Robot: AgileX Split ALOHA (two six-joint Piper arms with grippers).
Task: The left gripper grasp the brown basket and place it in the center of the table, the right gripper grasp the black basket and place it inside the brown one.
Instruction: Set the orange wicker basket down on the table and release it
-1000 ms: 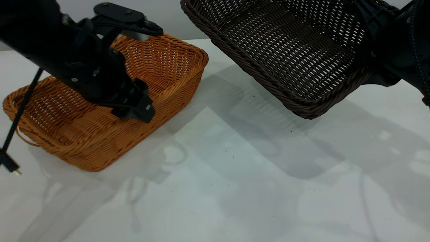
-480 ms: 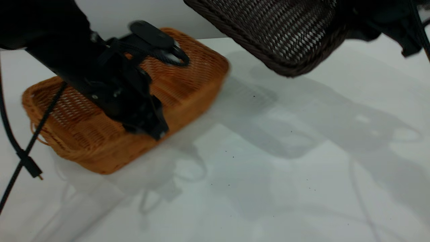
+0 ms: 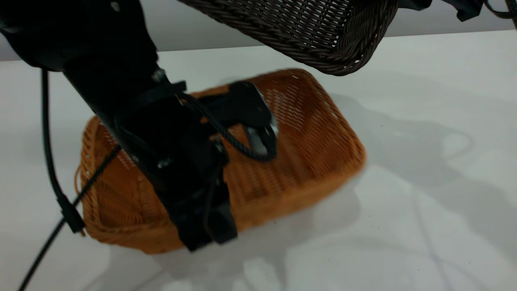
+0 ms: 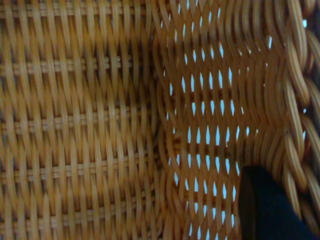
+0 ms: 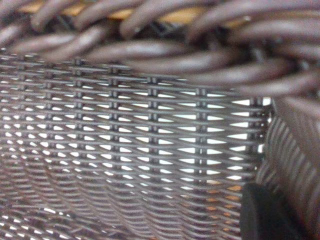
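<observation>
The brown basket (image 3: 311, 161) is at the middle-left of the table (image 3: 424, 210), blurred and slightly tilted. My left gripper (image 3: 210, 236) is shut on the basket's near long rim, one finger inside and one outside. In the left wrist view the orange weave (image 4: 100, 125) fills the picture, with one black finger (image 4: 265, 207) against the wall. The black basket (image 3: 323, 28) hangs in the air above the brown one's far end, tilted. My right gripper (image 3: 416, 4), mostly out of view at the top right, is shut on it. Its finger (image 5: 270, 212) lies against the dark weave (image 5: 125, 145).
The left arm's black cable (image 3: 60, 194) hangs down to the table at the left, beside the brown basket. The white table stretches bare to the right and in front. A pale wall (image 3: 210, 32) runs behind the table's far edge.
The left gripper has carried the brown basket rightward toward the table's middle. The right gripper has raised the black basket higher, and it now hangs over the brown basket's far end.
</observation>
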